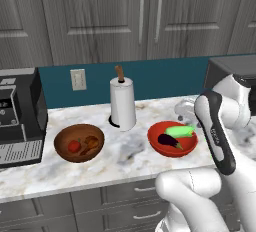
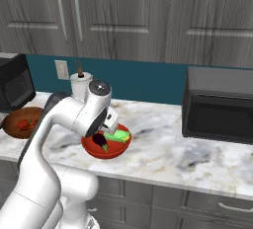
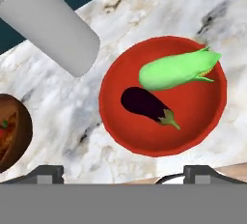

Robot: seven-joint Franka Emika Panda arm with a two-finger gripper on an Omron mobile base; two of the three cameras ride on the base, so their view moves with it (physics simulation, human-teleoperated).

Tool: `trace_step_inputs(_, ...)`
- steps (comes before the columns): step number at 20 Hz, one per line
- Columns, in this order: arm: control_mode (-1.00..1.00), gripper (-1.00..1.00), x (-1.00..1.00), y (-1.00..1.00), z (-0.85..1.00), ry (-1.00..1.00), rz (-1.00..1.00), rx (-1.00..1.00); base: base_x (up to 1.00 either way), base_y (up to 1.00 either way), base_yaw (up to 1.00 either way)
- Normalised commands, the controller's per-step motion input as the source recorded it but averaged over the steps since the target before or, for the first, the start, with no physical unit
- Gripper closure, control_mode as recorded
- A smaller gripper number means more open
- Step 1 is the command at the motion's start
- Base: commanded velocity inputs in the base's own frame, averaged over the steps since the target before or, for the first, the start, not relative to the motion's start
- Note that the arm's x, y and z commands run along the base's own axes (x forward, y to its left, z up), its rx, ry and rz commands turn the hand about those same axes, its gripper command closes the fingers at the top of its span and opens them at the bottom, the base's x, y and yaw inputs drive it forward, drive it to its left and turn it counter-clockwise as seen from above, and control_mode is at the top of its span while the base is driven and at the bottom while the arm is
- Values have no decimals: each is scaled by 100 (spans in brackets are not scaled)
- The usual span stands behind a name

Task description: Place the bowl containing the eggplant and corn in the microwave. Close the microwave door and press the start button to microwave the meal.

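On the marble worktop [image 1: 125,161], the red bowl [image 1: 159,143] rests between the paper towel roll [image 1: 122,103] and the black microwave [image 2: 220,105], well apart from the latter. Inside the bowl, the eggplant [image 3: 144,103] and the corn [image 3: 176,70] lie side by side, close together and possibly touching. A brown wooden bowl [image 1: 65,151] with reddish food sits to the left, next to a dark appliance [image 1: 19,116] whose panel markings are too small to read. No brand or label is legible anywhere. The tool [image 3: 123,172] hovers above the bowl's near rim with its jaws spread wide, holding nothing. A wall outlet [image 1: 78,79] is mounted on the teal backsplash.
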Motion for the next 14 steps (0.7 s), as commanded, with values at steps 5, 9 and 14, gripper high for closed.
trace_step_inputs(5,-100,-100,3,-70,-12,12,-2,29,0,0,0)
trace_step_inputs(9,-100,-100,11,-46,-23,7,0,29,0,0,0)
trace_step_inputs(14,-100,-100,6,-18,-43,5,0,17,0,0,0)
